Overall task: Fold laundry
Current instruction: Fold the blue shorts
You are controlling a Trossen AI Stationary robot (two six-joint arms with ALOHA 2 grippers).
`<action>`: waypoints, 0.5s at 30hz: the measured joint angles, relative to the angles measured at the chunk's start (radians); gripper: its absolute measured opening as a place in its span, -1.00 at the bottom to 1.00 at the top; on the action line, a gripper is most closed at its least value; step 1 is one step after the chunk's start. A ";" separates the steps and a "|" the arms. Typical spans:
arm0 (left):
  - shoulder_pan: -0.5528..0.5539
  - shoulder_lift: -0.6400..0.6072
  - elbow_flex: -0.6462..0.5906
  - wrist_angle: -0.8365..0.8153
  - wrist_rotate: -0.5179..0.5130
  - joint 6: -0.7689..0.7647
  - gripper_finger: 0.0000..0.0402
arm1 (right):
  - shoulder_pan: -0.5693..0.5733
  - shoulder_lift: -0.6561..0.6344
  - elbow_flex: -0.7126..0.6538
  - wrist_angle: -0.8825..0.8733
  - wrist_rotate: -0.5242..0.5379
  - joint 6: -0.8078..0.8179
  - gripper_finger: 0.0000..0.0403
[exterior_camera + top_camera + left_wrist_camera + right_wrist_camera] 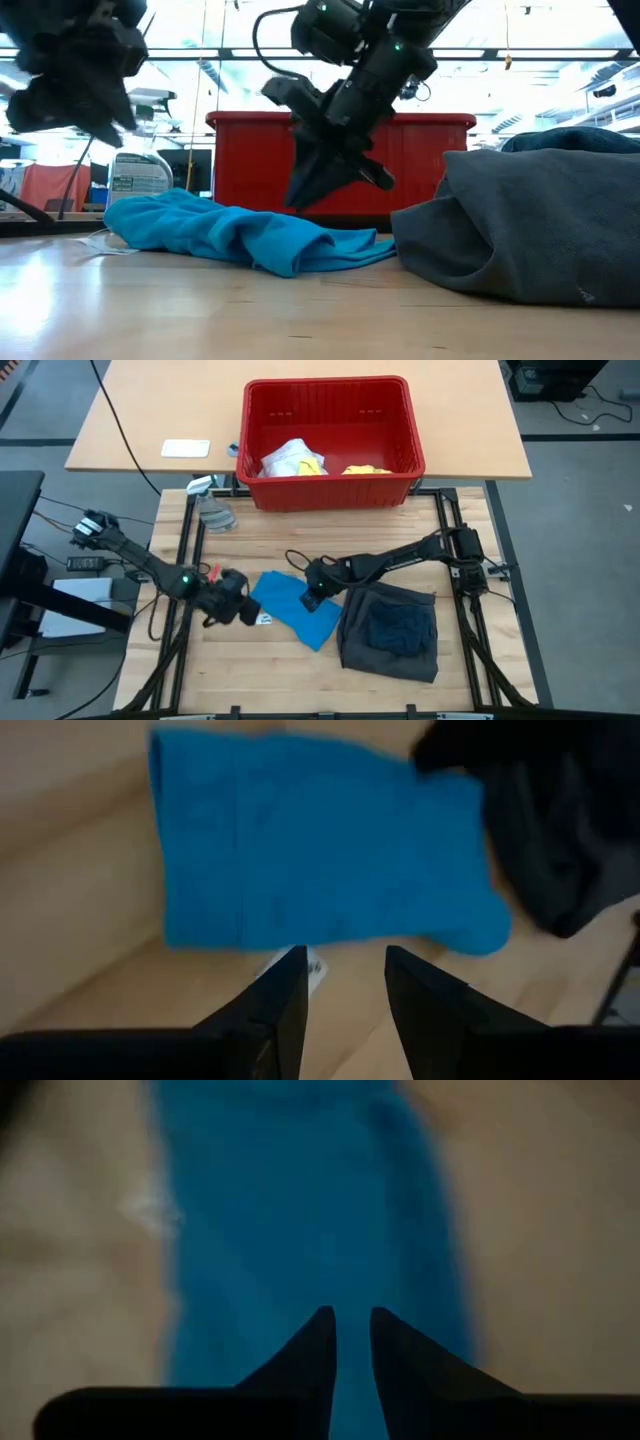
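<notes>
left gripper (240,607) sits at the table's (250,670) left-front, just off the left edge of the blue piece (297,607), lifted above the wood in the low view; its fingers (283,1003) stand apart w/ nothing between them, a small white tag (313,966) on the cloth edge just ahead. behind it, near the table's back-left corner, a clear spray bottle (210,506). blue piece lies flat and rumpled mid-table, front of the red basket (333,436), which holds a white item (287,457) and a yellow shirt (366,469). right gripper (313,597) is over the blue piece's right-hand part, arm reaching in from the right; low view shows its tips pointing down, just above the cloth. its fingers (312,1348) stand close together w/ a thin gap, no cloth seen pinched, so can't tell if it grips anything. to the right, touching the blue piece's edge, grey shorts (392,632) in a heap w/ a navy piece (400,626) on top.
</notes>
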 joint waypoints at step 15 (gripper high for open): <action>-0.092 0.251 -0.001 0.007 -0.002 -0.171 -0.31 | 0.087 0.033 -0.019 -0.061 -0.177 -0.001 -0.77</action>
